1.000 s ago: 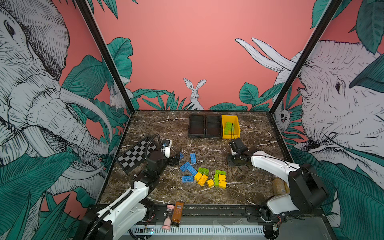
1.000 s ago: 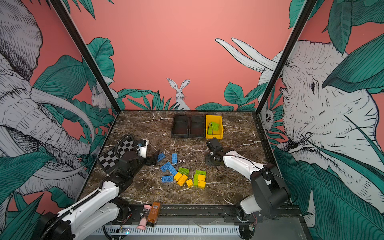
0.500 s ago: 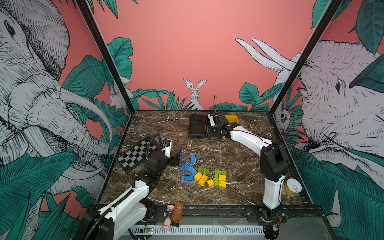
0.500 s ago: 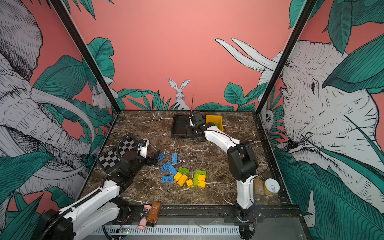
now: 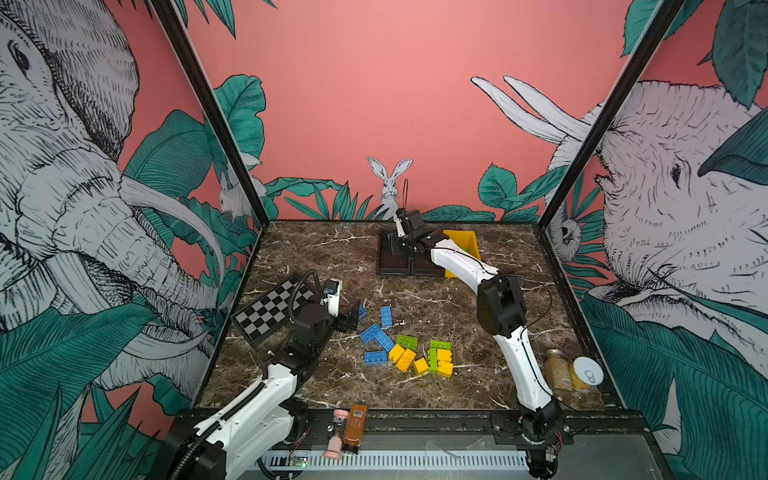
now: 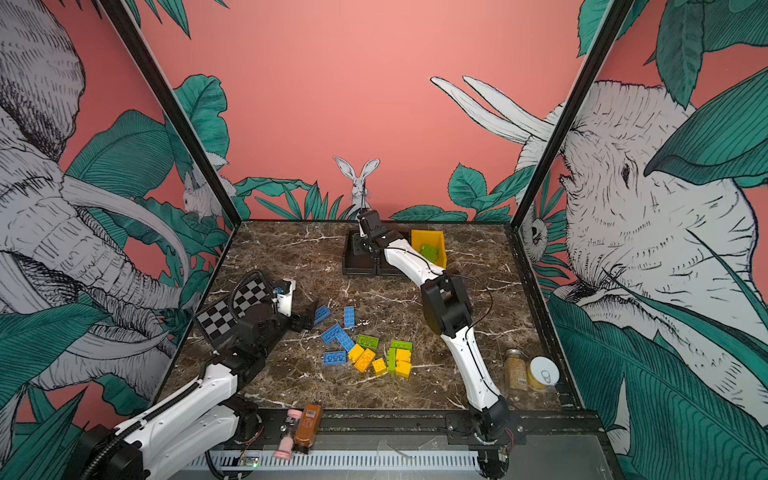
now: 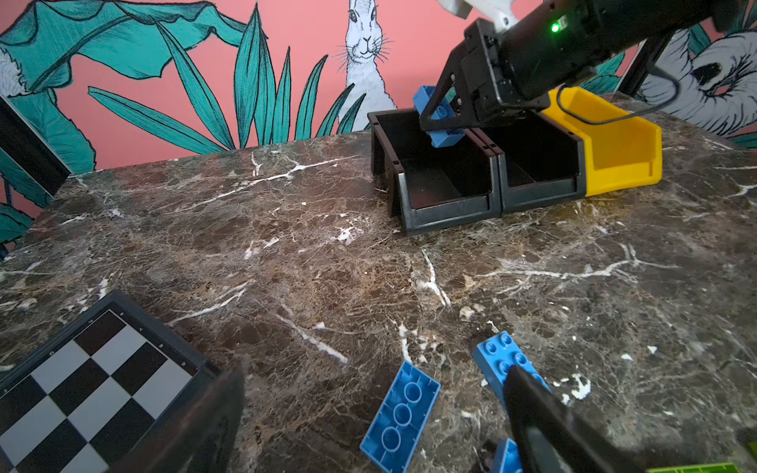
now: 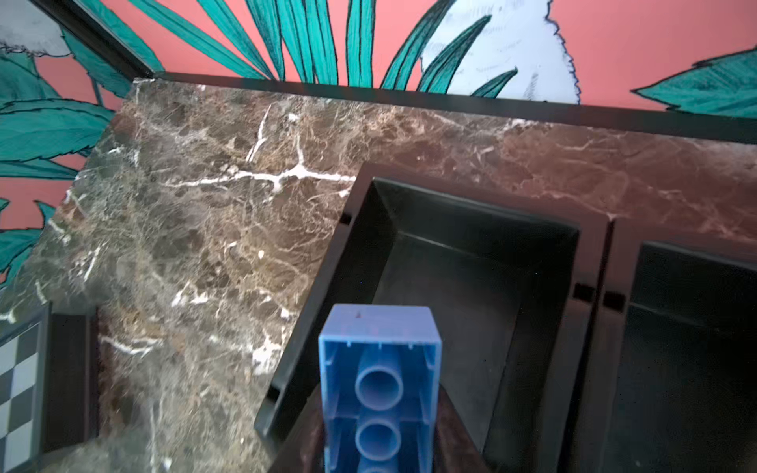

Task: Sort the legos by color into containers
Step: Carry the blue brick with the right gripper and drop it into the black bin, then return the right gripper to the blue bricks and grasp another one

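Pink walls with drawn elephants are seen around the brown table. Two black bins and a yellow bin are lined up at the far side. A blue brick is pinched in the right hand over the left black bin. The left hand is spread wide, with nothing held. Loose bricks are scattered near the middle.

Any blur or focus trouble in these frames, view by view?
Right wrist view: the held blue brick looks hazy close to the lens, and the black bin beyond it is soft. Left wrist view: the left gripper has dark, blurred fingers, while the table is sharp. Both top views: evenly lit, with the loose bricks small but distinct.
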